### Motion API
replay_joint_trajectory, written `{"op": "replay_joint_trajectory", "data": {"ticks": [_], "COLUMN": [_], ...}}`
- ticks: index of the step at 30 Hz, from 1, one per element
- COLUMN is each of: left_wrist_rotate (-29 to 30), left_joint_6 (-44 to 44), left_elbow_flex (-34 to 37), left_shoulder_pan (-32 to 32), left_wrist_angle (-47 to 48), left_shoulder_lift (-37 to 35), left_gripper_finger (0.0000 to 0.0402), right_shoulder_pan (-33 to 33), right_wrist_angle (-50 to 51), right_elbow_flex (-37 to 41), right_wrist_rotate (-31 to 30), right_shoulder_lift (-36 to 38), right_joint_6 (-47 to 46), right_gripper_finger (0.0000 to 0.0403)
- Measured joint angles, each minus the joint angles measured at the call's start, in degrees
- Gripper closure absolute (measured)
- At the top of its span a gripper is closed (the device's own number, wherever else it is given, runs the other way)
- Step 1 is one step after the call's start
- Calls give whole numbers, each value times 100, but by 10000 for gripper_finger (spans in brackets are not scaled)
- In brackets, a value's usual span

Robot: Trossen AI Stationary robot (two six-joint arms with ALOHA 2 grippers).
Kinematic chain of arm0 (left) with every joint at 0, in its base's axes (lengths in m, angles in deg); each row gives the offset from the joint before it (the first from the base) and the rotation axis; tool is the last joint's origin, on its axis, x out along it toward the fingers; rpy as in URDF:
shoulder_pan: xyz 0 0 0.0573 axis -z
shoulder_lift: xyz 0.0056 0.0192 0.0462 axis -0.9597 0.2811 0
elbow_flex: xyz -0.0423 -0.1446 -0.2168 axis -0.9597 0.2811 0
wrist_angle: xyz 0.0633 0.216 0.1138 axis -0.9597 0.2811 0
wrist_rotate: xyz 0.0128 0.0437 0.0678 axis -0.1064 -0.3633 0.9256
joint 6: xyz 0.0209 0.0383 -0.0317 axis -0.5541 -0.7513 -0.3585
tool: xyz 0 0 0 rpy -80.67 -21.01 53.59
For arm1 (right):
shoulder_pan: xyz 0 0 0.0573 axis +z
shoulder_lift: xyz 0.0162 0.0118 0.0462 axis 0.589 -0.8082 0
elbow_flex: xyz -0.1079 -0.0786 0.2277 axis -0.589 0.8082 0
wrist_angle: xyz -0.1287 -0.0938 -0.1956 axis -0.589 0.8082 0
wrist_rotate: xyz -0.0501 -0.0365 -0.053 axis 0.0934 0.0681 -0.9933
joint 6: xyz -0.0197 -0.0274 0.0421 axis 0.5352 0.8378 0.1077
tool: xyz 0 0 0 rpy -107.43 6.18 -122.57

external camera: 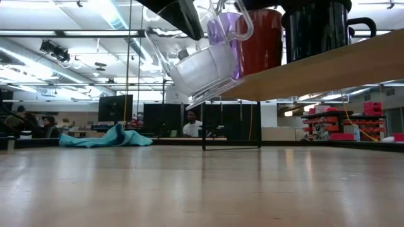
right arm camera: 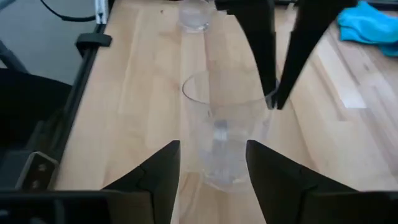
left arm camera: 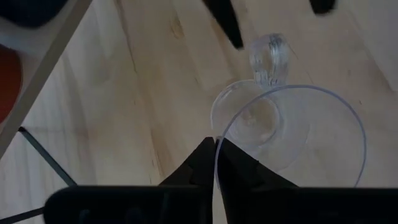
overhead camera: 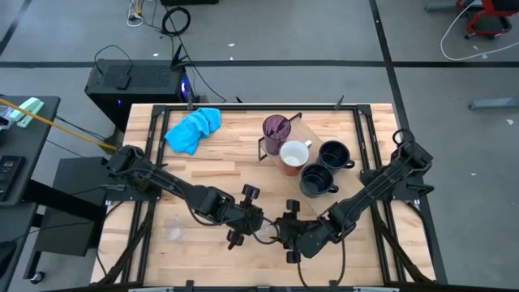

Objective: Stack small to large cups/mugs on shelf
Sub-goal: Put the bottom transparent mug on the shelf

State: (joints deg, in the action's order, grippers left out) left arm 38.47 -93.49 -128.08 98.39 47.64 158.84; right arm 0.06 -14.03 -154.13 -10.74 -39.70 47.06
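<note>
No brand, label or writing can be read on anything here.

At the desk's left near corner a small clear glass stands alone, close to the left edge, with bare wood around it. Toward the far left lies a blue cloth, well apart from everything else.

The left arm reaches in from the left edge to the near middle. Its claw is nearly shut, pinching the thin rim of a second glass; the rim runs between the two fingertips, and the glass's handle sticks out on the side away from the claw. In the low view this glass hangs tilted, clear of the desk.

Just right of it, the right claw faces the same glass with its fingers parted, one on each side of the handle and not pressing it. The two claws nearly meet near the front edge, and the left fingers stand just behind the glass in the right wrist view.

Farther right and back, the shelf carries a purple tumbler, a red-orange mug just beside it, and two dark mugs on its right end. Open wood lies between the shelf and the claws. The right arm crosses the near right corner.
</note>
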Motion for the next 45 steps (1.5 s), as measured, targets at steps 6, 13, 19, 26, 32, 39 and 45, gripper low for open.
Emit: {"op": "replay_joint_trajectory", "data": {"ticks": [6, 13, 19, 26, 32, 39, 45], "left_wrist_rotate": [0, 106, 131, 166, 179, 176, 168], "left_joint_6": [-10, 11, 33, 169, 167, 169, 135], "left_elbow_flex": [2, 3, 7, 7, 9, 11, 11], "left_shoulder_pan": [3, -4, -32, -88, -88, -90, -88], "left_wrist_angle": [-7, -52, -87, -92, -96, -92, -99], "left_shoulder_lift": [0, 0, 0, 0, 0, 2, 2], "left_gripper_finger": [394, 377, 394, 377, 394, 373, 388], "right_shoulder_pan": [-1, -19, -40, -69, -105, -119, -119], "right_wrist_angle": [-145, -153, -139, -131, -127, 8, 39], "right_elbow_flex": [0, 0, 0, 0, -1, -4, -4], "right_wrist_rotate": [-198, -531, -574, -579, -574, -565, -537], "right_shoulder_lift": [-141, -139, -139, -138, -134, -130, -130], "right_joint_6": [119, 86, 78, 78, 75, 57, 56], "right_gripper_finger": [229, 255, 280, 314, 349, 373, 373]}}
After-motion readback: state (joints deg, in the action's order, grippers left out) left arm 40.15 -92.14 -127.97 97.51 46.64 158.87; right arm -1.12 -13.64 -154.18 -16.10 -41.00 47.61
